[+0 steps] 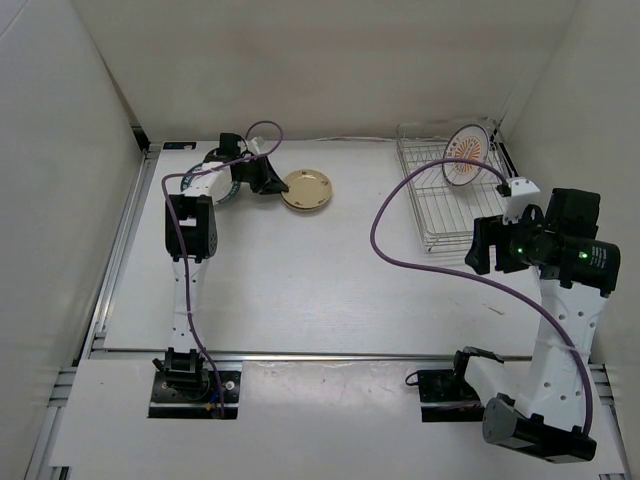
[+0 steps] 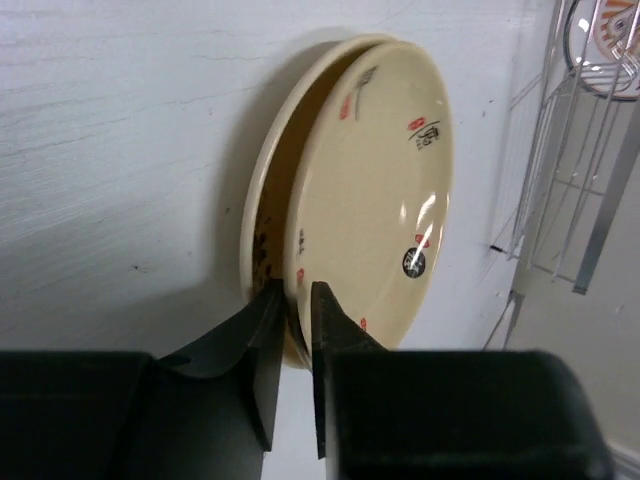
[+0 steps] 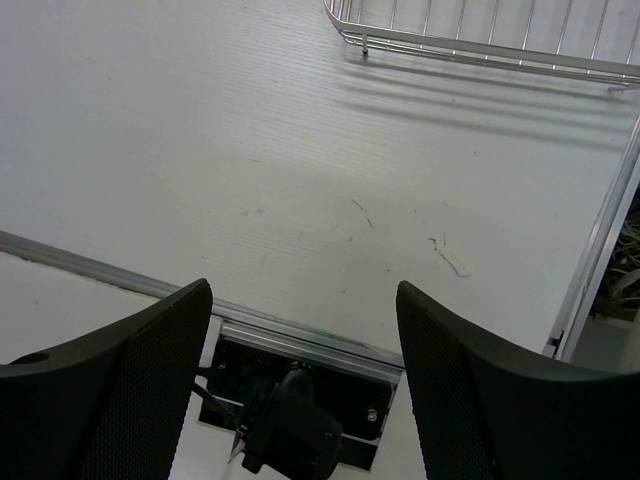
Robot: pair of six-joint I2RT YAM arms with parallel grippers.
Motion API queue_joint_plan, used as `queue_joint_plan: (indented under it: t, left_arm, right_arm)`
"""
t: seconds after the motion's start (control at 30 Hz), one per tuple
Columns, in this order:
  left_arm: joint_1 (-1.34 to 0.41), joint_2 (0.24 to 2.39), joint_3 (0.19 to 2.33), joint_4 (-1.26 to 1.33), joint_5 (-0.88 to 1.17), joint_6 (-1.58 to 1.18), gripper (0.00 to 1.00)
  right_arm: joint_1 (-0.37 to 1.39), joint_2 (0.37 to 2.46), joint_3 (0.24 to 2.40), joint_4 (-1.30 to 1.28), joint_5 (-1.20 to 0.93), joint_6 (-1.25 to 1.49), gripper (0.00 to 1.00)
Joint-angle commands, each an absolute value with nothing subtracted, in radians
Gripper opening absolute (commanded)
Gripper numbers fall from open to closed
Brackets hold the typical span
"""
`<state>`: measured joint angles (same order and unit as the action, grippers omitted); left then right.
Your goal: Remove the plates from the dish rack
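Two tan plates lie stacked, the upper one tilted, on the table at the far middle. My left gripper (image 1: 268, 182) is at their left edge. In the left wrist view the gripper (image 2: 292, 295) is shut on the rim of the upper tan plate (image 2: 380, 180), one finger under it and one on top. The white plate with the lettered rim (image 1: 222, 190) lies mostly hidden under the left arm. The sunburst plate (image 1: 467, 155) stands upright in the dish rack (image 1: 440, 205) at the far right; both show in the left wrist view (image 2: 605, 40), (image 2: 570, 200). My right gripper (image 1: 482, 245) is open and empty by the rack's near end (image 3: 305, 290).
White enclosure walls stand close on the left, back and right. The rack's near edge (image 3: 480, 40) lies ahead of the right gripper. An aluminium rail (image 3: 300, 335) runs along the table's near edge. A purple cable (image 1: 400, 255) loops over the table.
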<state>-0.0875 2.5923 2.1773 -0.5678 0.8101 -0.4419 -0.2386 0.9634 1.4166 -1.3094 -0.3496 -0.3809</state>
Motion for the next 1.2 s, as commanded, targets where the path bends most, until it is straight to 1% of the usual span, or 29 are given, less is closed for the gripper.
queue_joint_plan:
  t: [0.0,0.03,0.1,0.13,0.17,0.27,0.3,0.4,0.6,0.7,0.77,1.0,1.17]
  left_arm:
    - [-0.092,2.542,2.224,-0.549,0.827,-0.434,0.29]
    - [-0.092,2.530,2.215,-0.549,0.827,-0.434,0.40]
    - [-0.092,2.517,2.206,-0.549,0.827,-0.425,0.54]
    - [-0.092,2.508,2.197,-0.549,0.827,-0.425,0.57]
    - [-0.092,2.494,2.197,-0.549,0.818,-0.416,0.63]
    - [-0.092,2.456,2.172,-0.549,0.818,-0.405,0.74]
    - [-0.101,2.447,2.158,-0.549,0.805,-0.405,0.81]
    - [-0.110,2.402,2.137,-0.549,0.775,-0.394,0.91]
    - [-0.130,2.345,2.128,-0.549,0.726,-0.351,0.95]
    - [-0.150,2.326,2.109,-0.560,0.674,-0.330,0.97]
    - [-0.160,2.316,2.100,-0.569,0.595,-0.305,0.99]
    - [-0.169,2.329,2.071,-0.598,0.563,-0.285,0.99]
    - [-0.169,2.329,2.060,-0.607,0.495,-0.276,1.00]
  right_arm:
    - [-0.255,0.957,1.411,-1.293,-0.419,-0.354,0.78]
    - [-0.255,0.957,1.411,-1.284,-0.419,-0.354,0.78]
    - [-0.255,0.948,1.399,-1.284,-0.419,-0.354,0.78]
    - [-0.255,0.948,1.390,-1.273,-0.419,-0.354,0.78]
    - [-0.255,0.948,1.390,-1.273,-0.419,-0.354,0.78]
    - [-0.255,0.937,1.379,-1.262,-0.430,-0.354,0.78]
    - [-0.255,0.937,1.370,-1.253,-0.430,-0.354,0.78]
    - [-0.255,0.937,1.370,-1.241,-0.430,-0.354,0.78]
    - [-0.255,0.946,1.380,-1.197,-0.454,-0.354,0.78]
    - [-0.255,0.946,1.381,-1.197,-0.463,-0.345,0.78]
    - [-0.255,0.946,1.381,-1.186,-0.463,-0.345,0.78]
    - [-0.255,0.946,1.358,-1.166,-0.463,-0.336,0.78]
    - [-0.255,0.937,1.339,-1.157,-0.474,-0.336,0.78]
